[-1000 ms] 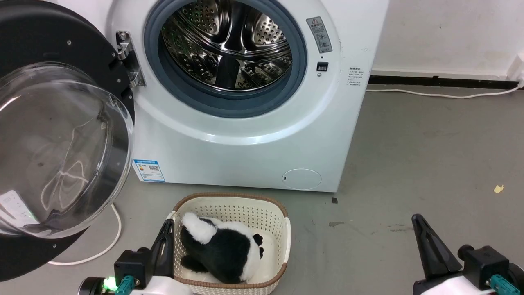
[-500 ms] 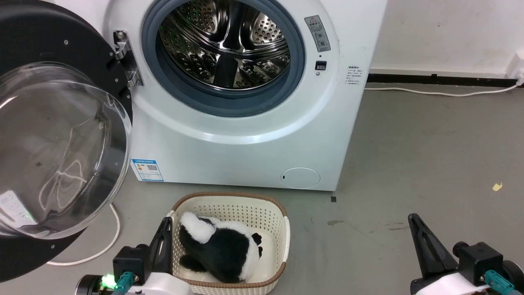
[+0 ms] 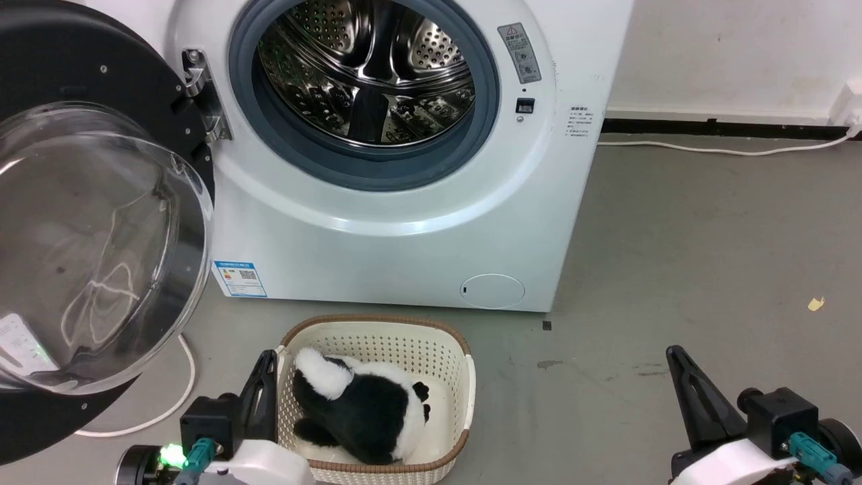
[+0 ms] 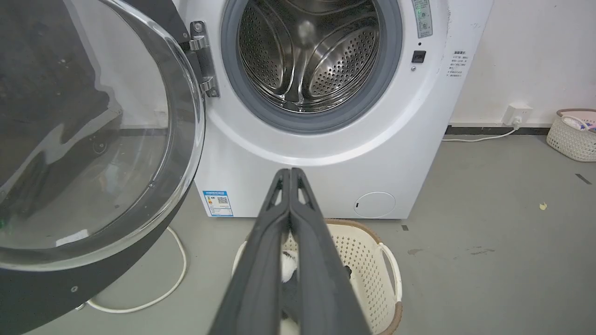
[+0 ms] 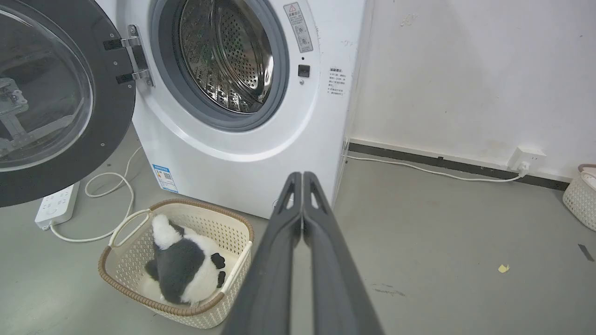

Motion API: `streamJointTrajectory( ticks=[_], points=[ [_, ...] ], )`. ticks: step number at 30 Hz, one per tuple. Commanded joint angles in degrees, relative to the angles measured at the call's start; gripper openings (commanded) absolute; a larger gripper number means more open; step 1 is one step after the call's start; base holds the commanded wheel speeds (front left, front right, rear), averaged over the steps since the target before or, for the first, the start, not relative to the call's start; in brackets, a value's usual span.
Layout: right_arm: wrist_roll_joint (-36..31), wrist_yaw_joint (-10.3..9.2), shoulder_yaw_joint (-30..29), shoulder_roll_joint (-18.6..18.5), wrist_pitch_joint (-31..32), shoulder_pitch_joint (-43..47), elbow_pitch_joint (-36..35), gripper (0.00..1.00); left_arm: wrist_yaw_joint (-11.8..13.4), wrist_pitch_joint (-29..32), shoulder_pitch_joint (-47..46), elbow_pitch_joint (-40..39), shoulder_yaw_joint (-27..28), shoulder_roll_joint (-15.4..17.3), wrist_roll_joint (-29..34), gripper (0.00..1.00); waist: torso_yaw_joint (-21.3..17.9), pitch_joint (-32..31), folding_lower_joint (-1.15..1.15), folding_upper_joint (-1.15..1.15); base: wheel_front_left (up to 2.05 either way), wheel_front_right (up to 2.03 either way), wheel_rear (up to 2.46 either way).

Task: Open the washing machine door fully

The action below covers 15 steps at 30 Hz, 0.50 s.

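Plainly the large, round, glossy black washing machine door (image 3: 87, 236), with its bulging clear glass bowl at the centre, stands swung wide to the left of the white washing machine (image 3: 404, 256). It hangs off the metal hinge (image 3: 202, 94) at the left edge of the opening, its inner face turned toward me. That leaves the perforated steel drum (image 3: 367, 74) and its blue-grey rubber ring (image 3: 377, 172) fully exposed, so I judge the opening done, or very nearly.

My left gripper (image 3: 266, 364) sits low, just beside the left rim of the cream perforated plastic basket (image 3: 465, 391), well apart from the door. In its wrist view the two dark fingers are pressed together with nothing between them. My right gripper (image 3: 673, 353) is likewise clenched on nothing, low over the bare grey floor (image 3: 673, 236). Both look parked clear of the door's swing.

The basket holds a black-and-white plush toy (image 3: 363, 411) and stands right in front of the machine, presumably ready for loading.
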Motion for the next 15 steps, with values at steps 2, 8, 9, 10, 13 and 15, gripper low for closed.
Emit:
streamJointTrajectory(
  ticks=[2, 8, 9, 10, 13, 15],
  points=[
    [-0.3, 0.04, 0.2, 0.2, 0.4, -1.0, 0.1, 0.00, -0.4, 0.4, -0.8, -0.3, 0.3, -0.3, 0.7, 0.00, 0.0, 0.0, 0.00, 0.00, 0.00, 0.00, 0.00],
    [-0.5, 0.05, 0.4, 0.2, 1.1, -1.3, 0.2, 0.00, -0.7, 1.1, -1.0, -0.7, 0.8, -0.5, 1.2, 0.00, -0.1, 0.1, 0.00, 0.00, 0.00, 0.00, 0.00],
    [-0.5, 0.05, 0.4, 0.2, 1.2, -1.4, 0.2, 0.00, -0.7, 1.2, -1.0, -0.7, 0.9, -0.6, 1.3, 0.00, -0.2, 0.1, 0.00, 0.00, 0.00, 0.00, 0.00],
    [-0.6, 0.05, 0.5, 0.2, 1.3, -1.5, 0.3, 0.00, -0.8, 1.3, -1.0, -0.8, 1.0, -0.6, 1.4, 0.00, -0.2, 0.1, 0.00, 0.00, 0.00, 0.00, 0.00],
    [-0.7, 0.05, 0.5, 0.2, 1.6, -1.7, 0.3, 0.00, -0.9, 1.6, -1.1, -1.0, 1.3, -0.7, 1.7, 0.00, -0.2, 0.2, 0.00, 0.00, 0.00, 0.00, 0.00],
    [-0.8, 0.05, 0.6, 0.2, 1.9, -1.8, 0.3, 0.00, -1.0, 1.9, -1.1, -1.1, 1.5, -0.8, 1.9, 0.00, -0.3, 0.2, 0.00, 0.00, 0.00, 0.00, 0.00]
  ],
)
